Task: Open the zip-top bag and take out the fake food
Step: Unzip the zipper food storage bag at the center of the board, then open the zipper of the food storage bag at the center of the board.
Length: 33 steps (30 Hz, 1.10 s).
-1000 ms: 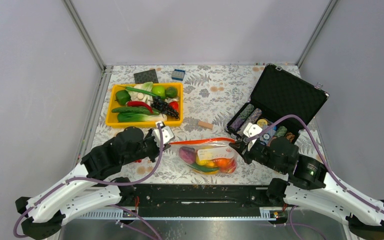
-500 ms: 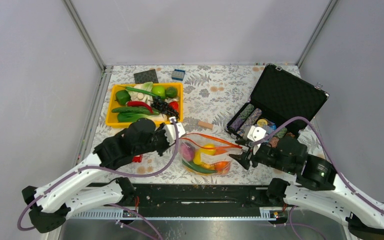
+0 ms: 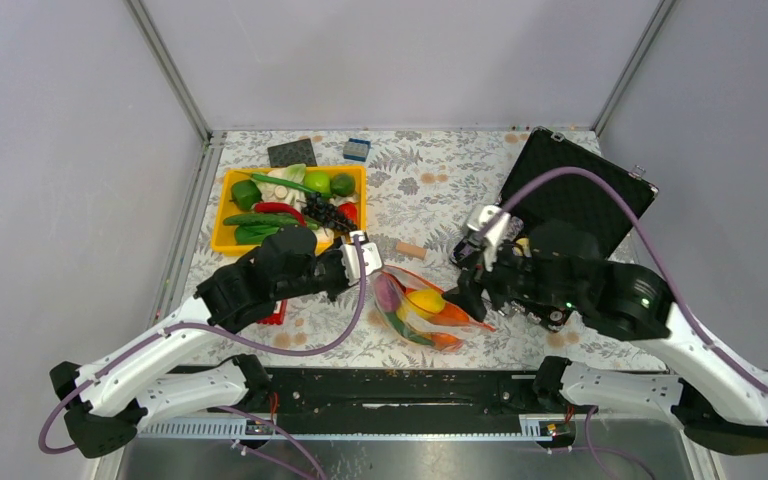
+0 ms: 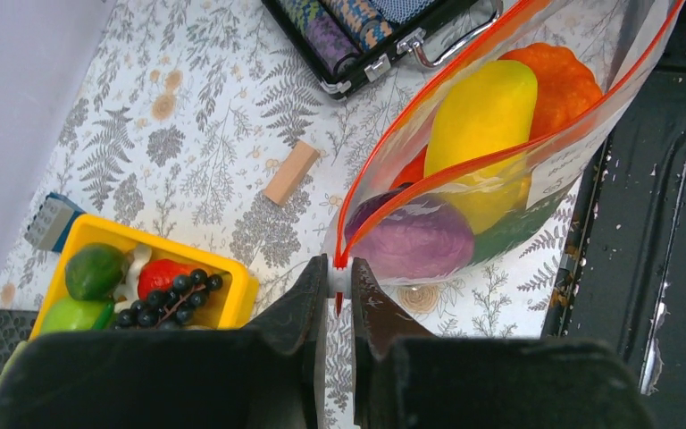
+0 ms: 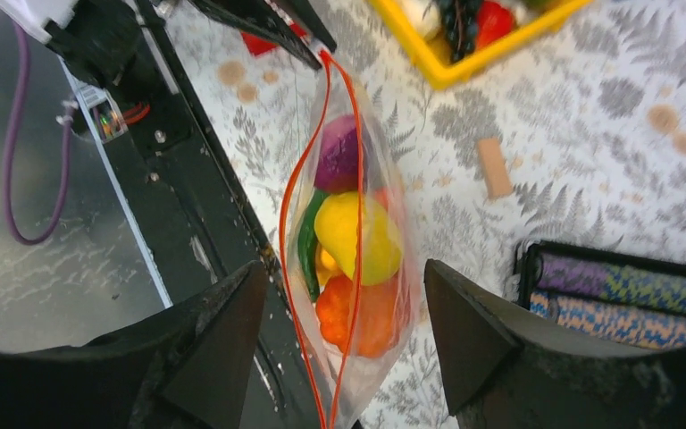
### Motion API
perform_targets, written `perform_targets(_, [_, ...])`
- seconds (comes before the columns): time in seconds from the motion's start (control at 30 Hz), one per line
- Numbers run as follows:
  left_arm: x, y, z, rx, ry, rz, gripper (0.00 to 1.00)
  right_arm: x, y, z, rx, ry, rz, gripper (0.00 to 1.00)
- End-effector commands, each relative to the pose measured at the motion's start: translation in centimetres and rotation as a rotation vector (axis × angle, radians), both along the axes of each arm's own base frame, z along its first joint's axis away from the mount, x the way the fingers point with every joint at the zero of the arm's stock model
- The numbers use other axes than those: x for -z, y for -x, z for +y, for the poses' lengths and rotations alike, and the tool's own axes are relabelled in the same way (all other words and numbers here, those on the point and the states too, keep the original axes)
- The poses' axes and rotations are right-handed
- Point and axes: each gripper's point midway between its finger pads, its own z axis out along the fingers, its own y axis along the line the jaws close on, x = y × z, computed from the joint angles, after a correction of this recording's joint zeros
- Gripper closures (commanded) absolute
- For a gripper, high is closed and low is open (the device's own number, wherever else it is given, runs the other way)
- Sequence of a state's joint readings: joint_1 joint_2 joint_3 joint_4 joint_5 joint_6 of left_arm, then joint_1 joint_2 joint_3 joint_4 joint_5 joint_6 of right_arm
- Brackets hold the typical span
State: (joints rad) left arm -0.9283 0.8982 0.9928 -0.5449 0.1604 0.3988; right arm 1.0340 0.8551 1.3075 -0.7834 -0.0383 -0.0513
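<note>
The zip-top bag [image 3: 425, 312] hangs tilted over the table, its two red-orange zip strips [image 5: 288, 214] parted. My left gripper [image 4: 338, 284] is shut on the white end tab of the zip at the bag's corner and holds it up. Inside lies the fake food: a purple onion [image 4: 415, 237], a yellow pepper [image 4: 487, 116], an orange pumpkin [image 4: 564, 82] and a green piece [image 5: 307, 241]. My right gripper [image 5: 344, 344] hovers open over the bag's other end, fingers either side of it, touching nothing. In the top view the left gripper [image 3: 370, 265] is at the bag's far-left corner and the right gripper [image 3: 468, 290] at its right.
A yellow tray [image 3: 220, 205] with greens, grapes and limes stands behind the left arm. The open black case [image 3: 600, 195] with chip rolls [image 5: 621, 281] is under the right arm. A small wooden block [image 3: 411, 249] lies between them. A black rail [image 3: 400, 385] runs along the near edge.
My right gripper let go of the bag's right end, opened and rose over it. The left gripper lifted its corner toward the table's middle, so the bag now hangs tilted with its mouth parted.
</note>
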Motion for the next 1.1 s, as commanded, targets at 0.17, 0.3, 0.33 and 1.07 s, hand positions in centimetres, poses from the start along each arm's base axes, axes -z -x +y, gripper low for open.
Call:
perform_targets(0.17, [-2.8,0.0,-1.8,0.066,0.112,-0.063,1.00,3.7,-1.0,1.5,0.086,0.136,0.182,0.25])
perform_targets(0.3, [-2.4,0.0,-1.8,0.065,0.112,-0.066,1.00,4.6,-2.0,1.6,0.141,0.145,0.184,0.25])
perform_targets(0.33, [-2.4,0.0,-1.8,0.065,0.114,-0.067,1.00,4.8,-2.1,1.7,0.144,0.141,0.184,0.26])
perform_targets(1.07, [-2.0,0.0,-2.0,0.065,0.122,-0.057,1.00,8.4,-3.9,2.3,0.173,0.202,0.191,0.78])
